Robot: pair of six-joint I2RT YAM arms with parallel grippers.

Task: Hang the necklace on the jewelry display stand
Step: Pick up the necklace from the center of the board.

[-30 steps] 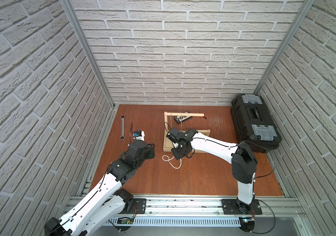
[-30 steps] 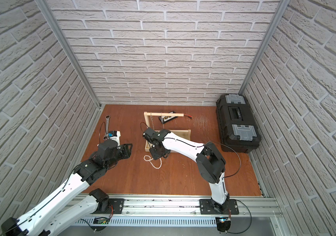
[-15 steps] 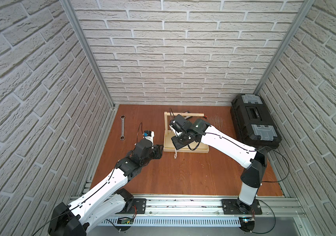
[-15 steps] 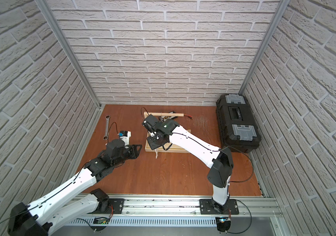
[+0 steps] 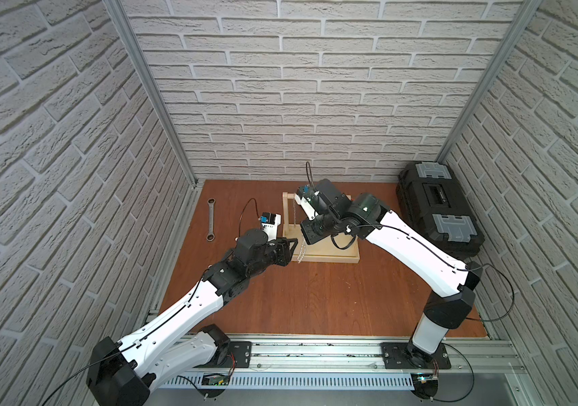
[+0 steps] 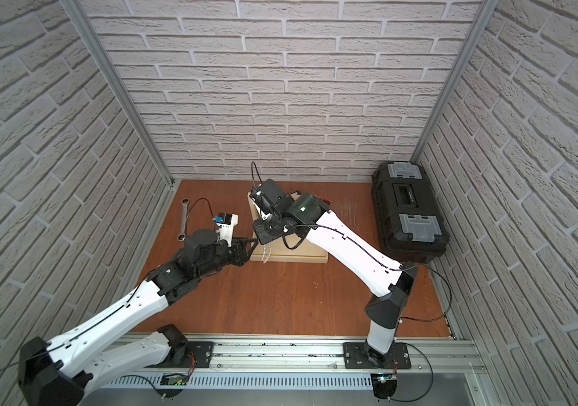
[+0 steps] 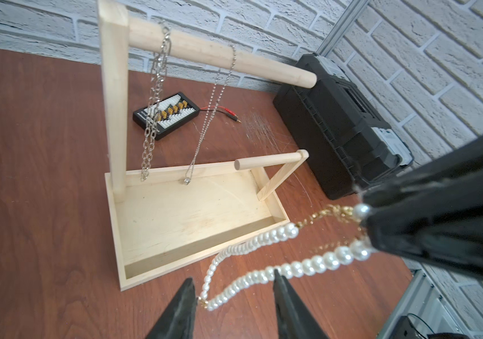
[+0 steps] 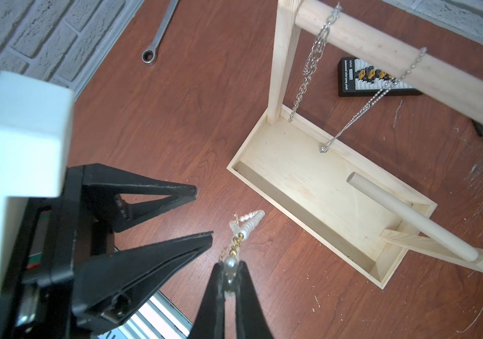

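Necklace [image 7: 293,268] hangs from the right gripper [image 8: 231,270], which is pinched tight on the clasp end. The loop's low end sits just past the half-open jaws of the left gripper [image 7: 232,278], unclamped. The jewelry display stand [image 7: 114,102] is just beyond both. Its dowel bar [image 7: 219,55] is higher, with the free end toward the black toolbox [image 7: 337,117]. Right arm looks nearer the bar.

Black toolbox [image 5: 438,207]; wrench [image 5: 211,219]; connector board [image 7: 166,115]

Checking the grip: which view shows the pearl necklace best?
The left wrist view: the pearl necklace shows as an open loop hanging from the right gripper. The right wrist view sees it end-on and bunched; both top views show a tiny strand.
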